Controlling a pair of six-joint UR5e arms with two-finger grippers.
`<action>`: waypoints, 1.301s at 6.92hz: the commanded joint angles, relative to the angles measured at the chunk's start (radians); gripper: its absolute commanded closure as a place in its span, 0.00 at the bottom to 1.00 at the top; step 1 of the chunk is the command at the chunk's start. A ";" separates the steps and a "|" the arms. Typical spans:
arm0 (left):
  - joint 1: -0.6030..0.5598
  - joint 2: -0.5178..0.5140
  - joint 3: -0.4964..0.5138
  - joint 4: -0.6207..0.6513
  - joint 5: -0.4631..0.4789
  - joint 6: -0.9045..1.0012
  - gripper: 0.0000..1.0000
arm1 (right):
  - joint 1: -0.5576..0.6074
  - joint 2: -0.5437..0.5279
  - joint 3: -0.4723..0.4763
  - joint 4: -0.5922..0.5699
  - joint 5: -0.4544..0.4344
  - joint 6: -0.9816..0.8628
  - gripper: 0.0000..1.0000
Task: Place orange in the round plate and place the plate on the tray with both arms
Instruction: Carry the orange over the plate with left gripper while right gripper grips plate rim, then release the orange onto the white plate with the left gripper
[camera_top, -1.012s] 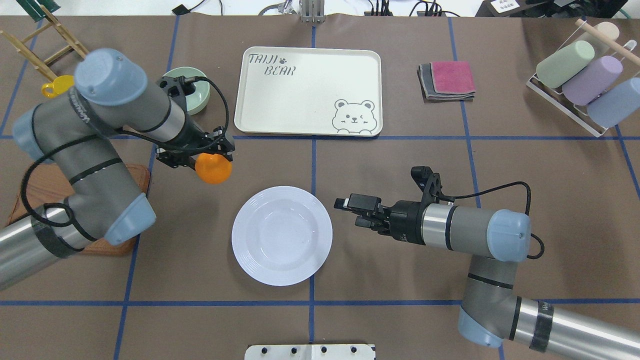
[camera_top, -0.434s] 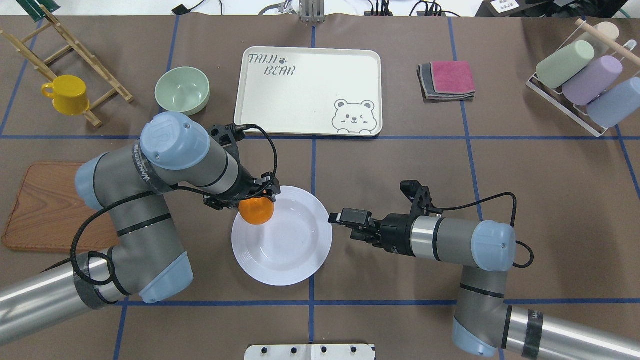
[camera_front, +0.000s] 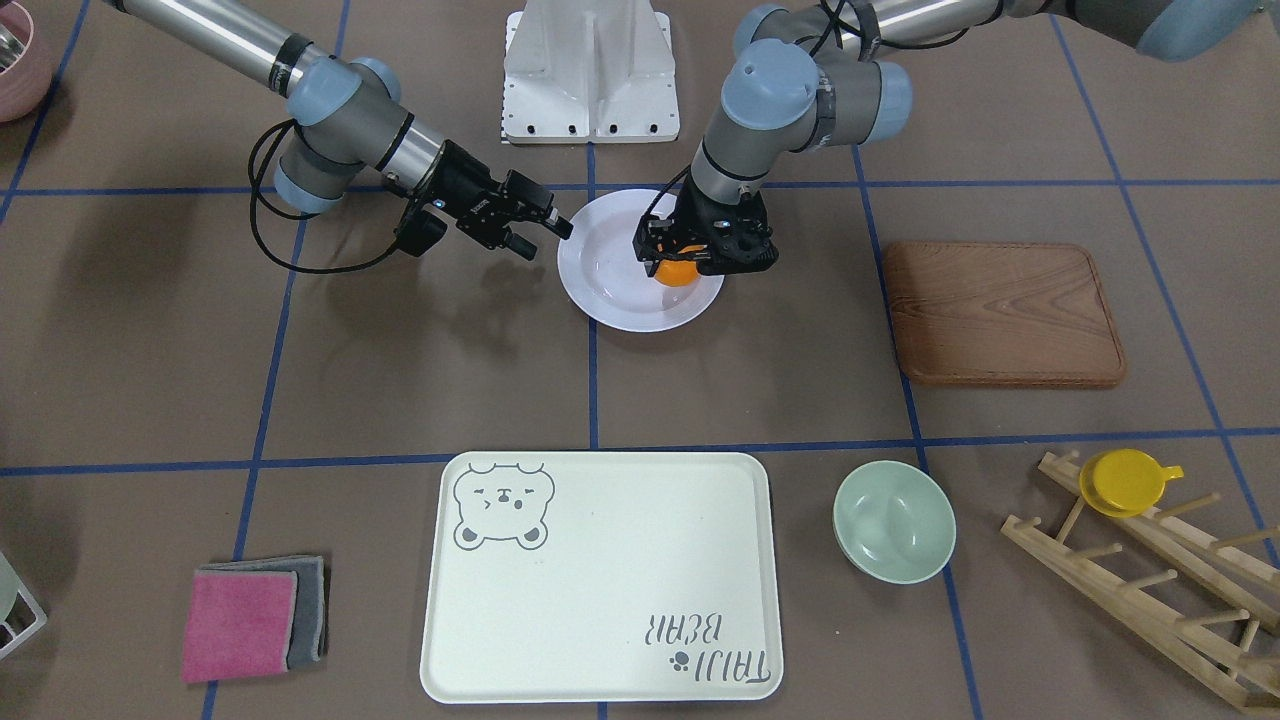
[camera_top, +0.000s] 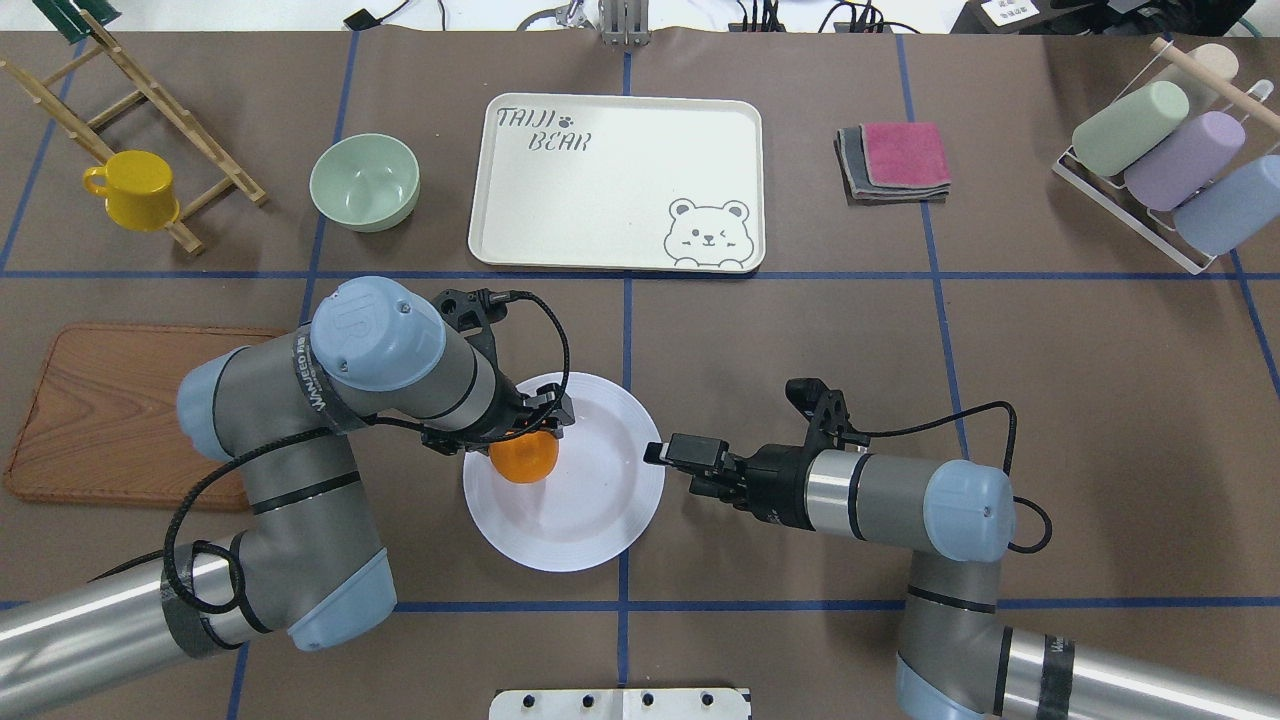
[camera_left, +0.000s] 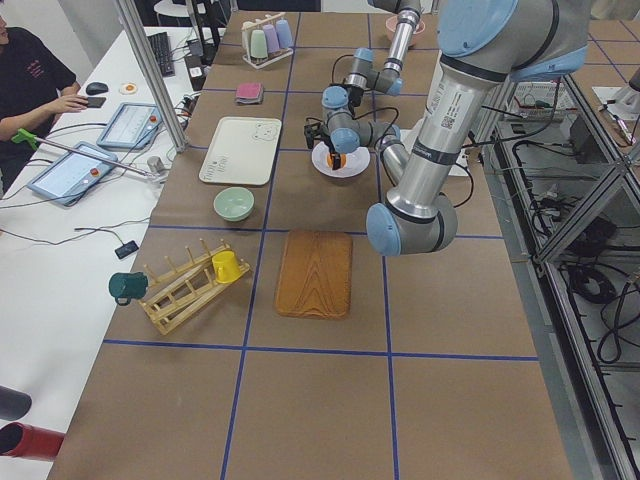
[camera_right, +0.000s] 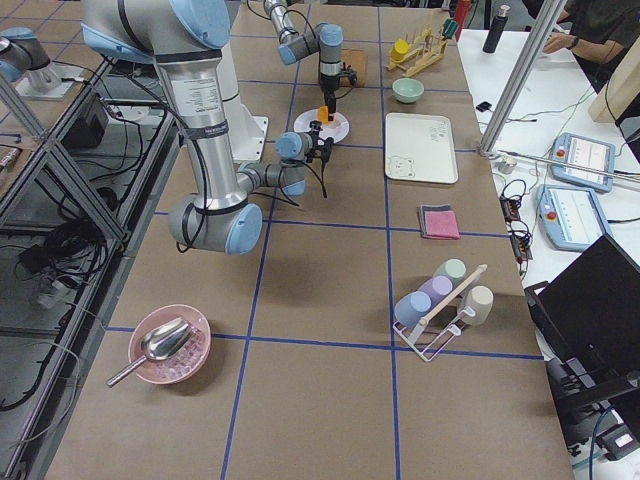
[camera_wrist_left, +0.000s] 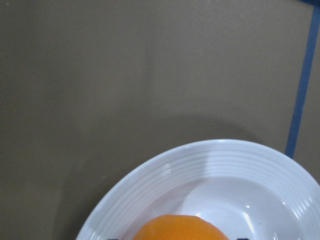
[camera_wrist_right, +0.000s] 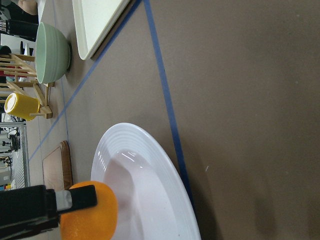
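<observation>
Inspecting the desk (camera_top: 800, 330), we find the left gripper (camera_top: 517, 440) pinching the orange (camera_top: 526, 462) between its fingers (camera_wrist_right: 30, 212) over the round plate's (camera_top: 600, 520) left side, contact undetermined, while the right gripper (camera_top: 668, 458) hovers just beside its right rim, fingers spread.

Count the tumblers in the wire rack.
4. The green tumbler, purple tumbler and blue tumbler lie side by side; the cream tumbler lies beyond the green one, partly hidden. No others show.
</observation>
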 joint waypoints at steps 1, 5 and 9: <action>0.003 0.006 -0.013 0.000 0.002 0.004 0.02 | -0.022 0.011 -0.002 -0.004 -0.036 0.002 0.01; -0.055 0.062 -0.105 0.004 -0.075 0.033 0.02 | -0.036 0.062 -0.043 -0.015 -0.070 -0.001 0.04; -0.183 0.139 -0.212 0.099 -0.170 0.193 0.02 | -0.030 0.077 -0.011 -0.008 -0.070 0.011 0.57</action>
